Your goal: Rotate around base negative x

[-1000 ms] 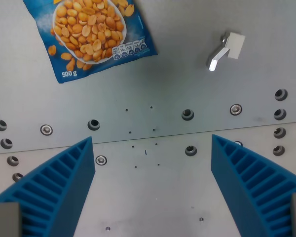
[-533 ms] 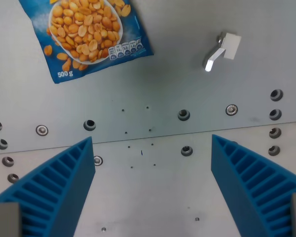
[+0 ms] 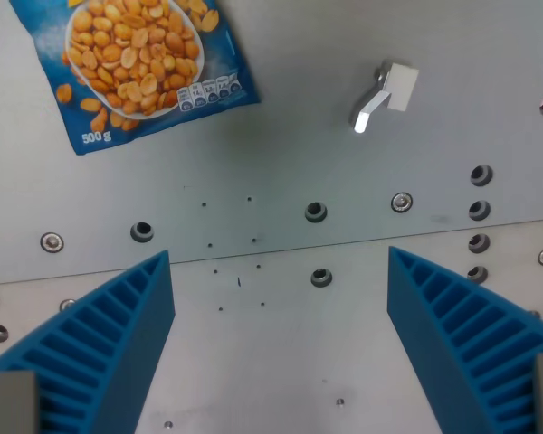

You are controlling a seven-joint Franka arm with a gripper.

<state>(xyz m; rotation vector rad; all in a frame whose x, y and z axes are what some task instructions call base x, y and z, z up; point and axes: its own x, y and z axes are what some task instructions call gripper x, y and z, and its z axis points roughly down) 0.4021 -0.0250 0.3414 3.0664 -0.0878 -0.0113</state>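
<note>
My gripper [image 3: 281,348] hangs open over the grey metal table [image 3: 281,353]. Its two blue ribbed fingers [image 3: 100,348] frame the bottom corners of the wrist view, wide apart, with only bare plate between them. A blue bag of peanuts [image 3: 131,63] lies flat at the top of the wrist view's left, well beyond the fingertips. A small white block with a shiny metal lever [image 3: 383,92] sits at the upper right, also out of reach of the fingers.
The table is made of two plates joined along a seam [image 3: 281,256] running across the middle. Rows of bolt holes and screw heads [image 3: 316,212] dot it, with more holes at the wrist view's right edge [image 3: 478,210].
The whole scene has slid toward the wrist view's left and slightly up or down by a little, so the camera has moved. The bag and lever block keep their places on the table.
</note>
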